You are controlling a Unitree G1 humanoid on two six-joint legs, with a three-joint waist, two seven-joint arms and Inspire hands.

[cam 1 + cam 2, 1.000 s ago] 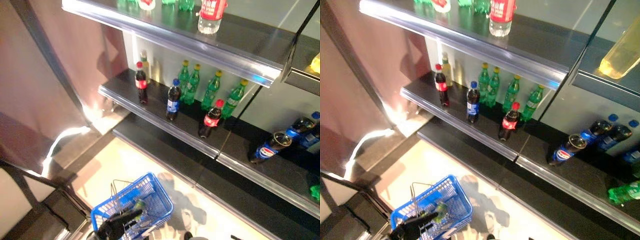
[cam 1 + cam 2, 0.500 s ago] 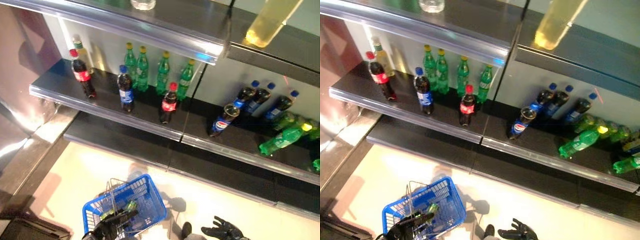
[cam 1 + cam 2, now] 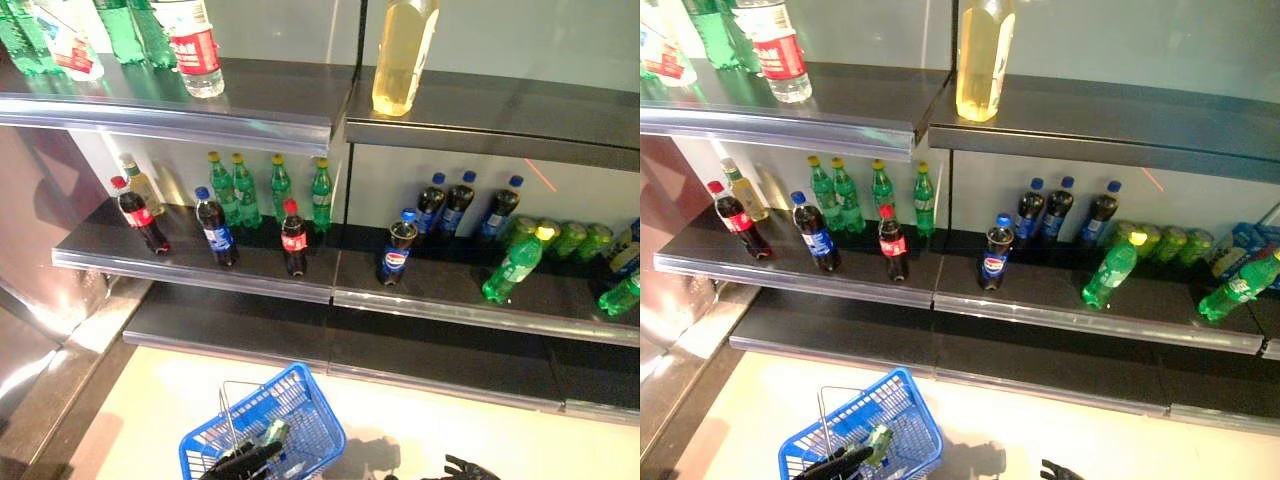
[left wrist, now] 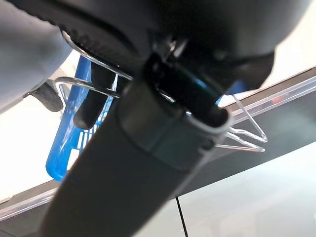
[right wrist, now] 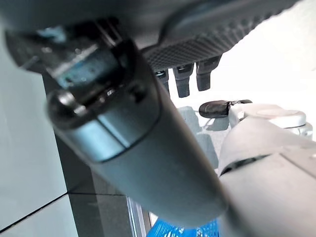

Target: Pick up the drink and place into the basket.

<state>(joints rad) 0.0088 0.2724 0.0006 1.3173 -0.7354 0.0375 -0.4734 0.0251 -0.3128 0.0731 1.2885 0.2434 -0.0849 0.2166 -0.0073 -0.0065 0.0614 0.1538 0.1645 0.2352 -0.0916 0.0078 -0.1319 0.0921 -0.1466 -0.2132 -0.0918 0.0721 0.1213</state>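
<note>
At lower left, a blue plastic shopping basket [image 3: 300, 420] with wire handles hangs from the dark left hand [image 3: 240, 460], whose fingers curl round the handles. A small green bottle [image 3: 272, 433] lies inside the basket. Above, the dark middle shelf [image 3: 200, 275] holds upright cola bottles [image 3: 293, 238] and green soda bottles [image 3: 280, 187]; further right a green bottle [image 3: 512, 267] leans. At the bottom right, the right hand [image 3: 468, 469] barely shows; its fingers hang loosely spread
</note>
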